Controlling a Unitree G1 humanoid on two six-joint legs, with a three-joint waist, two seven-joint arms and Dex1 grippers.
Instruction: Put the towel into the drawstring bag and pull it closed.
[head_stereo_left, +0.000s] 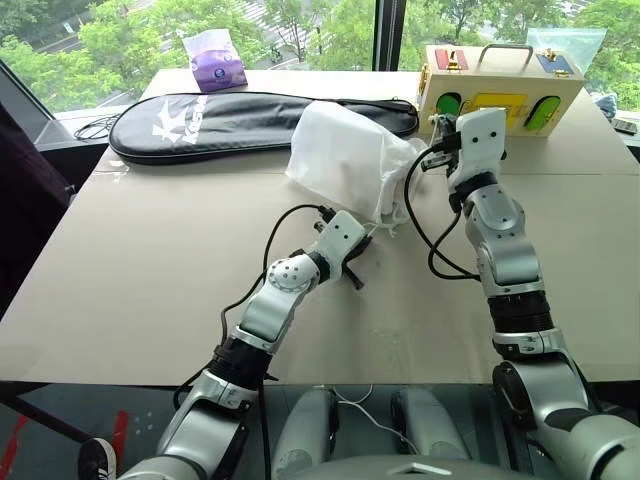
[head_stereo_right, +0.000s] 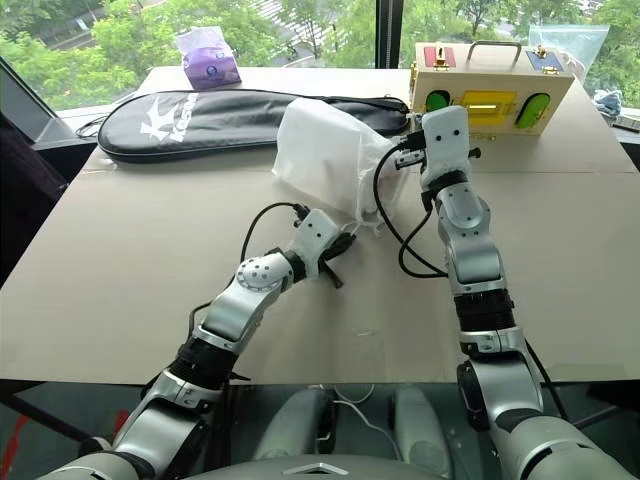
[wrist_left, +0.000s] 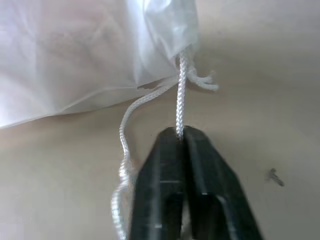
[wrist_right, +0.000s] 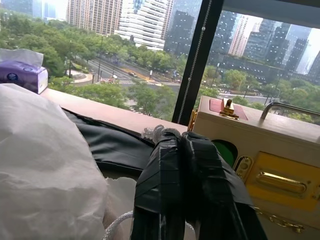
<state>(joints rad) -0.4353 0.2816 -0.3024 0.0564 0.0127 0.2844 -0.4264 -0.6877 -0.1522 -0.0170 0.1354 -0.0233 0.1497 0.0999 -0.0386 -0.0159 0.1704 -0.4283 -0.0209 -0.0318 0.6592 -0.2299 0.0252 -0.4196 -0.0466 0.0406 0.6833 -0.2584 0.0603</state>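
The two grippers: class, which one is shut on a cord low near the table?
The left gripper. Its fingers pinch the white cord of the drawstring bag just above the table; the right gripper is raised higher.

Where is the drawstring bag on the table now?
The drawstring bag lies mid-table, just in front of the black racket case, between the left tool, which pinches its cord, and the right tool.
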